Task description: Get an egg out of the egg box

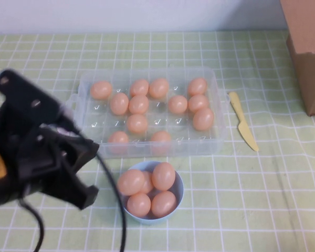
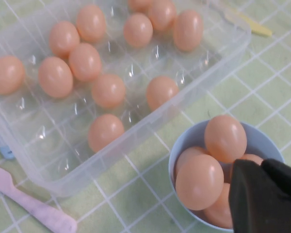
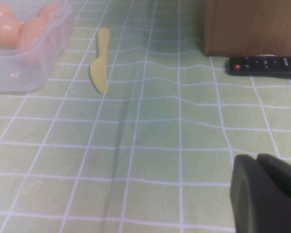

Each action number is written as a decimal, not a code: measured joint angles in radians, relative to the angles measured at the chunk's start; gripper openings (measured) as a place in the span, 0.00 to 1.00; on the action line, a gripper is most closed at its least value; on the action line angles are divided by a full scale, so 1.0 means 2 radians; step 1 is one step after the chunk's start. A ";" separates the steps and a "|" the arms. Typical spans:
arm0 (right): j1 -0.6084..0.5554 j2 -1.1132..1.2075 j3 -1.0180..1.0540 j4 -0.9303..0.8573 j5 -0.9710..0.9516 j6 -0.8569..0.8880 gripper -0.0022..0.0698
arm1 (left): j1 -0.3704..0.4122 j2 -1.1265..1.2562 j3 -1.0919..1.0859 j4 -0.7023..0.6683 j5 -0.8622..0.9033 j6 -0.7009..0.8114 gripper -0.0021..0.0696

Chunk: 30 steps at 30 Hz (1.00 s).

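Observation:
The clear plastic egg box [image 1: 216, 105] sits mid-table with several orange-tan eggs in its cells, one of them the egg [image 1: 137, 123] near its front. The box [image 2: 136, 136] and the eggs, among them [image 2: 108, 90], also fill the left wrist view. My left gripper [image 1: 84, 191] hangs to the left of the light-blue bowl, shut and empty. In the left wrist view its fingertips [image 2: 259, 167] are pressed together over the bowl's edge. My right gripper [image 3: 257, 162] is shut and empty above bare tablecloth, off to the right of the box corner [image 3: 19, 68].
A round light-blue bowl [image 1: 179, 186] in front of the box holds several more eggs; it also shows in the left wrist view [image 2: 184, 145]. A yellow plastic knife [image 1: 243, 126] lies right of the box. A cardboard box [image 1: 310, 52] stands back right, with a black remote [image 3: 264, 64] beside it. A pink knife [image 2: 34, 208] lies left of the egg box.

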<state>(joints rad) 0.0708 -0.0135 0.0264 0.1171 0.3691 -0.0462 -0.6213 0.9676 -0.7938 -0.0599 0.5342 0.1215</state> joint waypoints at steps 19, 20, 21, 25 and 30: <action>0.000 0.000 0.000 0.000 0.000 0.000 0.01 | 0.000 -0.131 0.099 0.119 -0.044 0.014 0.03; 0.000 0.000 0.000 0.000 0.000 0.000 0.01 | 0.000 -0.131 0.099 0.119 -0.044 0.005 0.03; 0.000 0.000 0.000 0.000 0.000 0.000 0.01 | 0.000 -0.131 0.099 0.119 -0.047 -0.003 0.03; 0.000 0.000 0.000 0.000 0.000 0.000 0.01 | 0.000 -0.131 0.099 0.119 -0.081 -0.029 0.03; 0.000 0.000 0.000 0.000 0.000 -0.001 0.01 | 0.002 -0.142 0.127 0.120 -0.179 -0.038 0.03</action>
<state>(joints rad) 0.0708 -0.0135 0.0264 0.1171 0.3691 -0.0484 -0.6168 0.6841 -0.5396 0.1809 0.1771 0.0447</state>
